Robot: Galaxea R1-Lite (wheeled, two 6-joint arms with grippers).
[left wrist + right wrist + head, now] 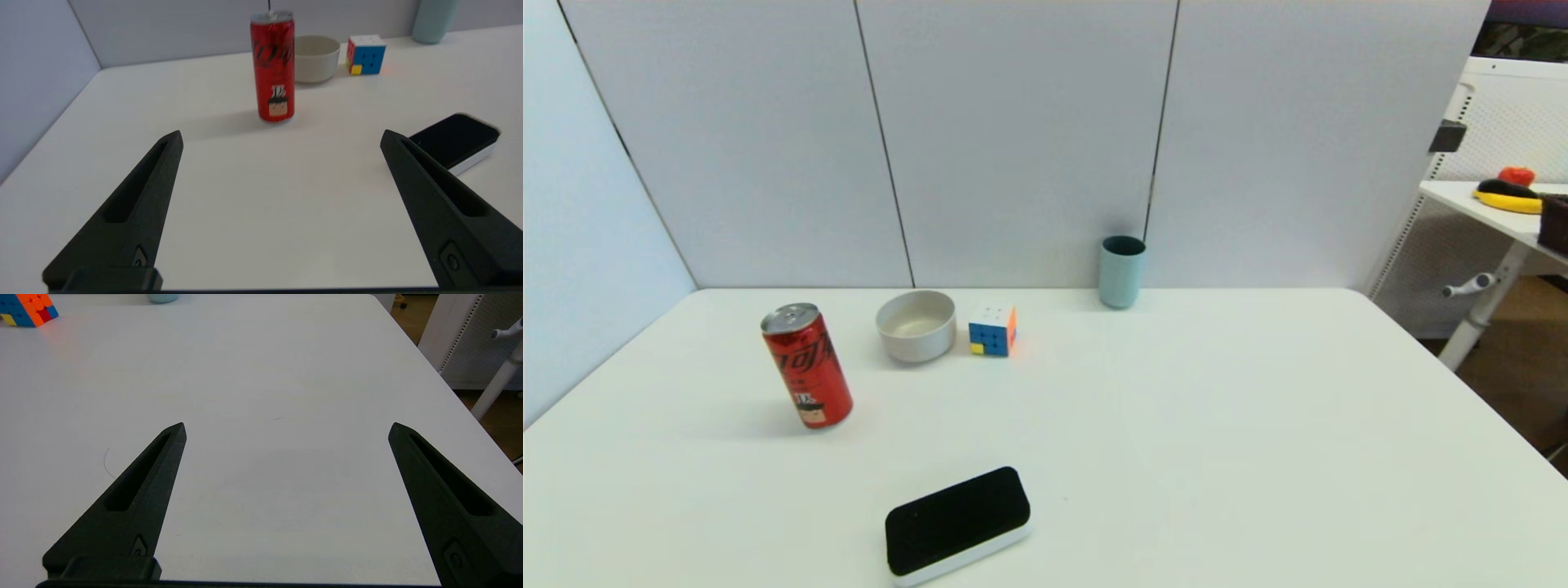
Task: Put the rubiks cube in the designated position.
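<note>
Toward the back of the white counter (1176, 425) sits the rubiks cube (993, 330), just beside a white bowl (916, 325) on its left, small gap between them. Blue face with one yellow corner tile points at the robot, white on top, orange on the right side. Teal cup (1121, 271) stands upright farther back and right, against the wall panels, apart from the cube. Red soda can (807, 365) upright, nearer and left of the bowl. Black-topped whiteboard eraser (956, 523) lies flat near the front edge, well apart from the cube.

Left hand (281, 136) hovers low over bare counter, released, fingers spread wide, holding nothing; can, bowl and cube are ahead of it, eraser off to one side. Right hand (287, 426) likewise released and empty over bare counter, cube well off toward a far corner of its view.
</note>
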